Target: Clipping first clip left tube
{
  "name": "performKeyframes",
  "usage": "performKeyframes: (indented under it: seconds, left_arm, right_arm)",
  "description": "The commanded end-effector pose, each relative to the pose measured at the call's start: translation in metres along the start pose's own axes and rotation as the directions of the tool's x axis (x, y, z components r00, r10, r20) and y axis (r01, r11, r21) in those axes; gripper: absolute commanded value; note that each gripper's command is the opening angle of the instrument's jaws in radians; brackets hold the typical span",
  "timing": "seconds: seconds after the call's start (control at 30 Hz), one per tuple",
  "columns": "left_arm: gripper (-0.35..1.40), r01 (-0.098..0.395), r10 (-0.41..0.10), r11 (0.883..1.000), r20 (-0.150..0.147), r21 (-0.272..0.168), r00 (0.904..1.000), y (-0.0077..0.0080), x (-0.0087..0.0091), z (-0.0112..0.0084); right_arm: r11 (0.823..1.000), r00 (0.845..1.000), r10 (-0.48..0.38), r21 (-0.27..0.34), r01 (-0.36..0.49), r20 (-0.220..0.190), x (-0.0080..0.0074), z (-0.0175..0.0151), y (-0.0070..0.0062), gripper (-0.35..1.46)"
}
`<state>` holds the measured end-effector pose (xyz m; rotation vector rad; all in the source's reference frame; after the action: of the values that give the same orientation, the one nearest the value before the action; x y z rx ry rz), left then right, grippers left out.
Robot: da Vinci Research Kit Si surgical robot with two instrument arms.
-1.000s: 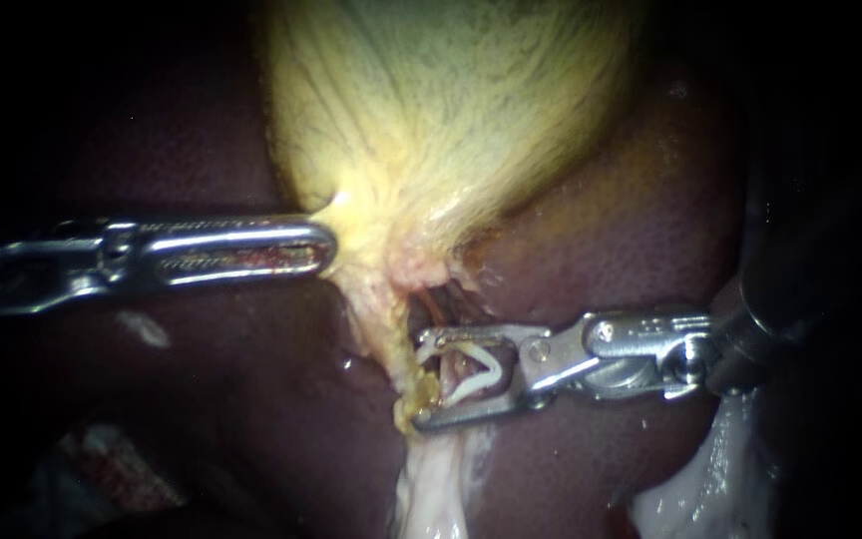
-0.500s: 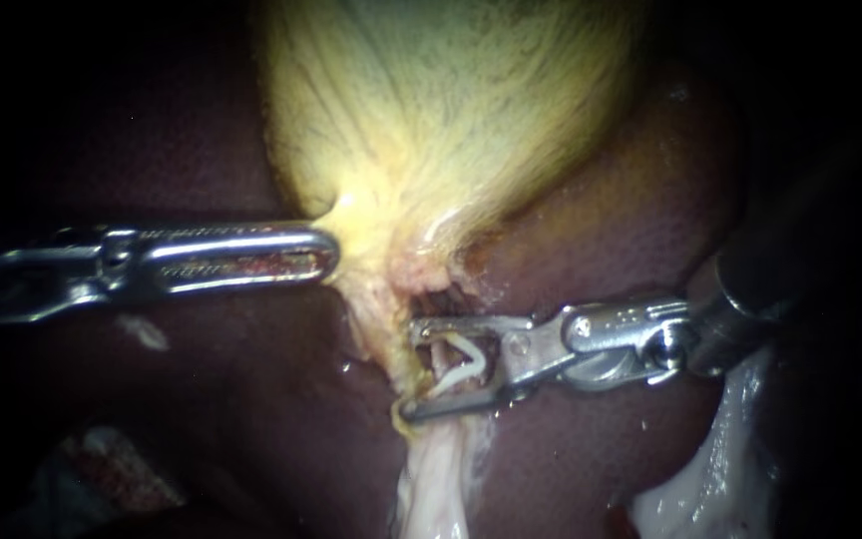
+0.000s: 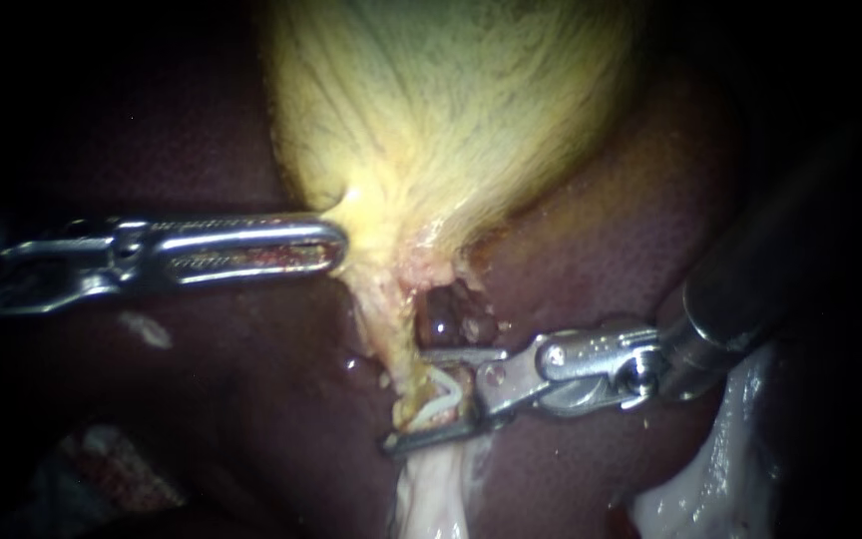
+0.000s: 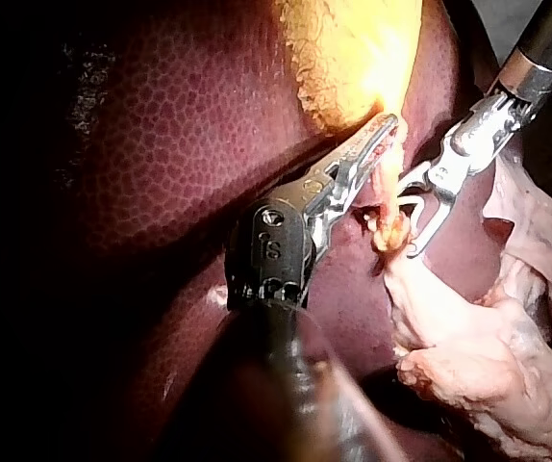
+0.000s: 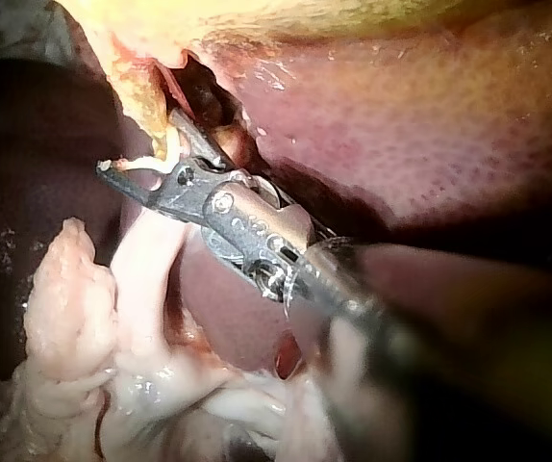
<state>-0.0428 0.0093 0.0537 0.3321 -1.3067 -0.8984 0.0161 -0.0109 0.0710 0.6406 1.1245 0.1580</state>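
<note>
Endoscope: the left instrument (image 3: 336,245) clamps the gallbladder (image 3: 451,110) edge. The right instrument (image 3: 406,399) grips a white clip (image 3: 446,394) astride the tube (image 3: 429,479), its jaws about as wide open as half a second ago. A dark hollow (image 3: 446,314) now shows above them. Left wrist: bare liver (image 4: 189,125) flanks both. Right wrist: the clip crosses the tube.

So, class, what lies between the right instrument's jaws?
A white clip, gripped by both jaws of the right instrument, and the pale tube crossing the gap. The endoscope view shows both.
</note>
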Motion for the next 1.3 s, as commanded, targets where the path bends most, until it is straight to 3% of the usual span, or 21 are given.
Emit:
performKeyframes:
  seconds: [0.03,0.23,0.7,0.93,1.03,1.1,1.13,1.3]
  left_arm:
    - [-0.35,0.001,-0.001,1.0,0.0,0.0,1.0,0.0001,0.0,0.0001]
    - [-0.35,0.001,-0.001,1.0,0.0,-0.001,1.0,0.0004,0.0001,0.0003]
    - [-0.35,0.001,-0.001,1.0,0.001,-0.004,1.0,0.0003,0.0,0.0008]
    - [-0.35,0.001,-0.001,1.0,0.001,-0.005,1.0,0.0001,0.0,0.0009]
    - [-0.35,0.001,-0.001,1.0,0.001,-0.005,1.0,0.0,0.0,0.0009]
    - [-0.35,0.001,-0.001,1.0,0.001,-0.005,1.0,0.0,0.0,0.0009]
    - [-0.35,0.001,-0.001,1.0,0.001,-0.006,1.0,0.0,-0.0001,0.0009]
    - [-0.35,0.002,-0.001,1.0,0.001,-0.006,1.0,0.0,-0.0001,0.001]
  right_arm:
    - [1.0,1.0,-0.006,0.008,0.006,-0.003,-0.0001,0.0003,-0.0002,0.54]
    - [0.998,0.999,-0.034,0.044,0.034,-0.003,-0.0005,0.0019,-0.0002,0.52]
    - [0.999,0.999,-0.049,0.017,0.049,-0.006,-0.0008,0.0026,0.0009,0.5]
    - [0.999,0.998,-0.049,0.0,0.049,0.027,-0.0011,0.003,0.0014,0.42]
    - [0.999,0.998,-0.05,-0.016,0.051,0.038,-0.0014,0.0025,0.0013,0.22]
    - [0.999,0.999,-0.033,-0.024,0.034,0.04,-0.0016,0.002,0.0011,-0.09]
    - [0.999,0.999,-0.02,-0.025,0.021,0.039,-0.0016,0.0019,0.0012,-0.15]
    - [0.999,0.999,-0.019,-0.027,0.021,0.039,-0.0019,0.0017,0.0015,-0.25]
